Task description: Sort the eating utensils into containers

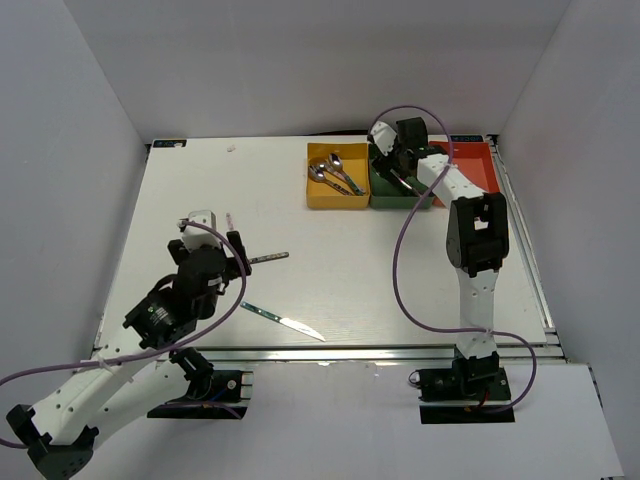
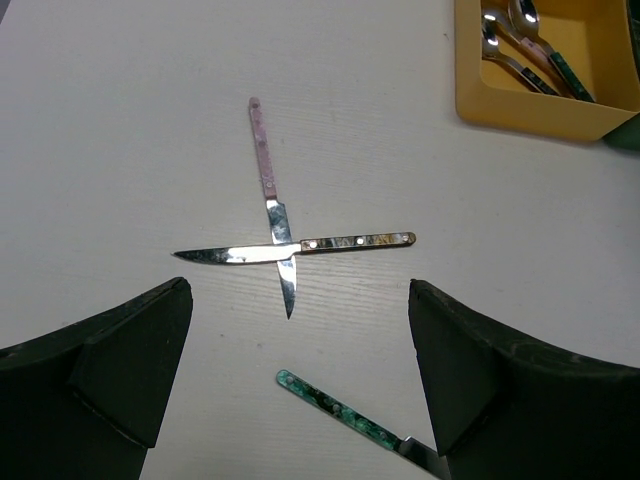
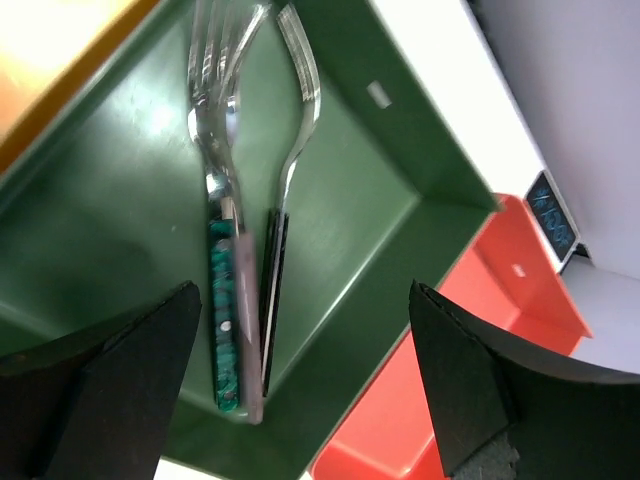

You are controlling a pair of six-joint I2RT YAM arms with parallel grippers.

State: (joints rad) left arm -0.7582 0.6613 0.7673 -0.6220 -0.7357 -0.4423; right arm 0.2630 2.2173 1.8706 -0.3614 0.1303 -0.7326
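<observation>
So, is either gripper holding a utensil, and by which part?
Neither. The left gripper hangs open over the crossed knives, the right gripper open over forks in the green bin.

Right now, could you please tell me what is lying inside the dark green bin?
Forks lie side by side in the dark green bin: a teal-handled fork, a dark-handled fork, a pink handle between. The right gripper is over the bin's far part.
</observation>
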